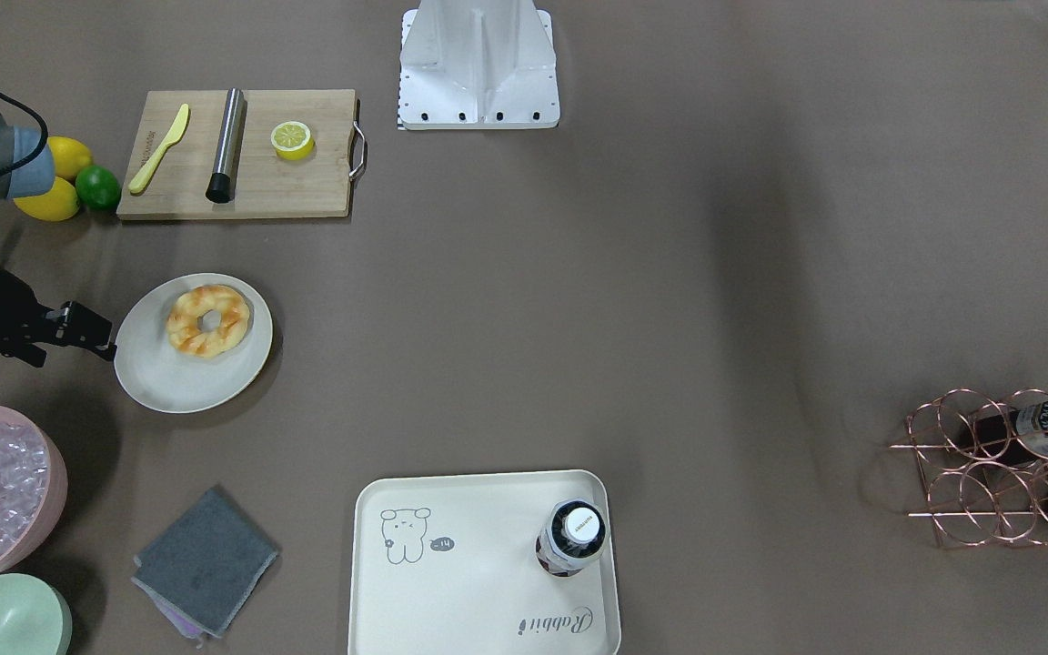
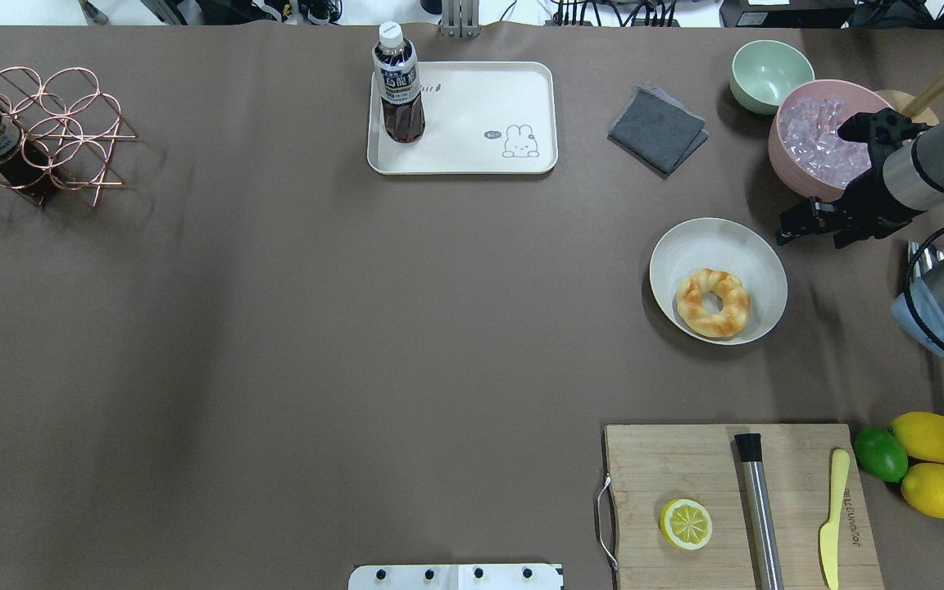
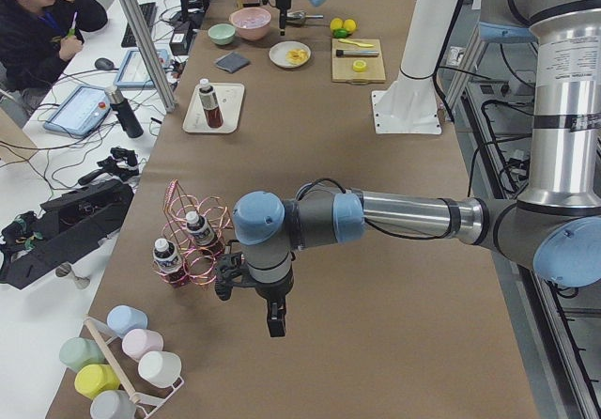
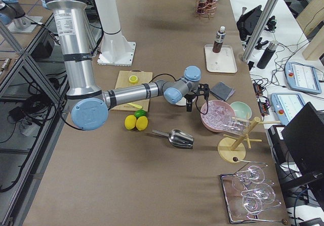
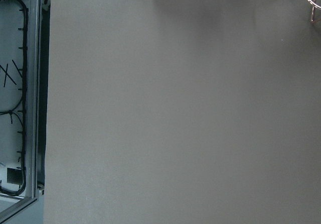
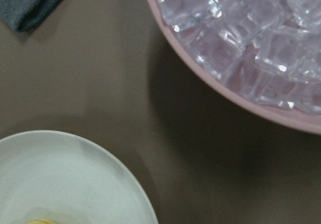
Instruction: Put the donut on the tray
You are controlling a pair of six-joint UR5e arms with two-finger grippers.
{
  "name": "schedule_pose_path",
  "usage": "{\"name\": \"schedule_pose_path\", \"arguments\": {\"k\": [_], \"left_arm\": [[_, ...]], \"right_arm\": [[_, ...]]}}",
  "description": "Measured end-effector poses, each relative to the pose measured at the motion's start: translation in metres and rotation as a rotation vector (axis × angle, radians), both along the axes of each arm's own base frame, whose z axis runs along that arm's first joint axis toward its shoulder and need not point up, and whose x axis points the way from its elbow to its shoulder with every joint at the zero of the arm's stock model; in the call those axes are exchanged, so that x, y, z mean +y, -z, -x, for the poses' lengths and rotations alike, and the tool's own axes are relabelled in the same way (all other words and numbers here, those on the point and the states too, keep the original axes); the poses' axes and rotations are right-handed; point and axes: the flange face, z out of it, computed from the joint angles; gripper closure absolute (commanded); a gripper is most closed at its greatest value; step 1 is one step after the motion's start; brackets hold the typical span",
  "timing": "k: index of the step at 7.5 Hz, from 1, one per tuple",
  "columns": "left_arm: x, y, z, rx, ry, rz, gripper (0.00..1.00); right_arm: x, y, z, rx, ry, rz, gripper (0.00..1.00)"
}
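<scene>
The donut [image 1: 208, 319] [image 2: 713, 302] lies on a round off-white plate [image 1: 169, 382] [image 2: 685, 246]. The cream tray [image 1: 469, 564] [image 2: 472, 123] stands far off at the operators' edge, with a dark drink bottle [image 1: 574, 537] [image 2: 398, 90] upright in one corner. My right gripper [image 1: 92, 335] [image 2: 796, 228] hovers just beside the plate's rim, between the plate and the pink bowl, open and empty. My left gripper [image 3: 272, 323] shows only in the exterior left view, high over bare table near the copper rack; I cannot tell if it is open or shut.
A pink bowl of ice [image 2: 816, 139] [image 6: 241, 38] and a green bowl [image 2: 769, 75] stand behind my right gripper. A grey cloth [image 2: 657, 129] lies between the plate and the tray. A cutting board [image 2: 734, 500] carries a half lemon, a steel rod and a knife. A copper bottle rack [image 2: 38, 131] stands at the far left.
</scene>
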Motion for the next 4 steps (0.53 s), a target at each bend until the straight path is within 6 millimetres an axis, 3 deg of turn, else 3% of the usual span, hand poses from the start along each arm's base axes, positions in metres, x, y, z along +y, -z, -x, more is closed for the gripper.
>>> {"name": "schedule_pose_path", "arguments": {"k": [4], "left_arm": [[-0.001, 0.003, 0.000, -0.002, 0.000, -0.007, 0.02]], "right_arm": [[0.014, -0.001, 0.035, -0.015, -0.001, 0.019, 0.00]]}}
